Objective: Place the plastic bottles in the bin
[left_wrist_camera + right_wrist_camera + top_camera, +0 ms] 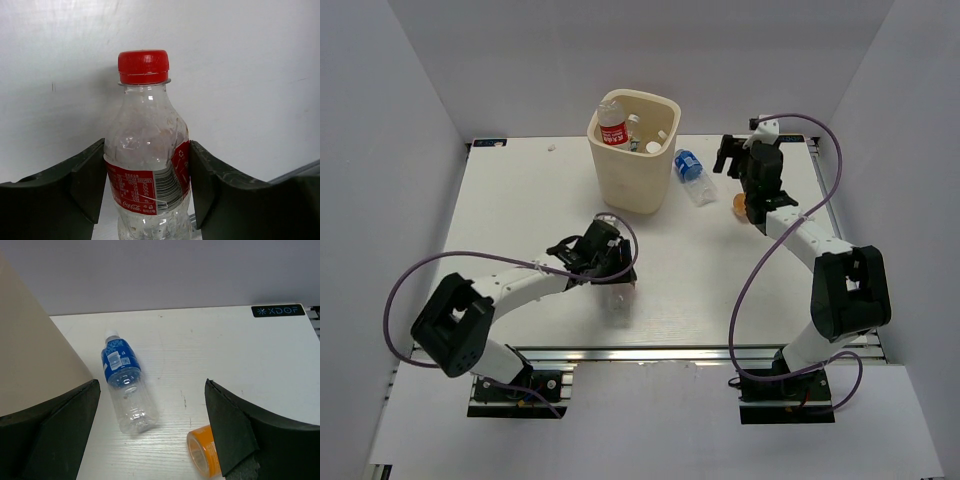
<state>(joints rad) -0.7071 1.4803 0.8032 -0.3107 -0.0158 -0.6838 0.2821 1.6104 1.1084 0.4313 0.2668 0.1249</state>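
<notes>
- A white table [520, 190] is enclosed by pale walls [400, 100] – the two arm bases are bolted at its near edge.
- The bin [630, 188] stands upright towards the far side, near the middle. A red-labelled bottle [612, 130] is seen inside it against the left wall, with other pale items beside it that are too small to be identified.
- The left gripper [147, 175] is closed on a red-capped bottle [145, 125]; both fingers [87, 175] are pressed against its red label. This bottle is held near the table centre, in front of the bin.
- The right gripper [152, 405] is spread wide and grips nothing; it hangs over the table to the right of the bin.
- A blue-labelled bottle [125, 385] lies on its side just beside the bin's right wall.
- An orange bottle [202, 457] lies near the right finger – partly hidden by it.
</notes>
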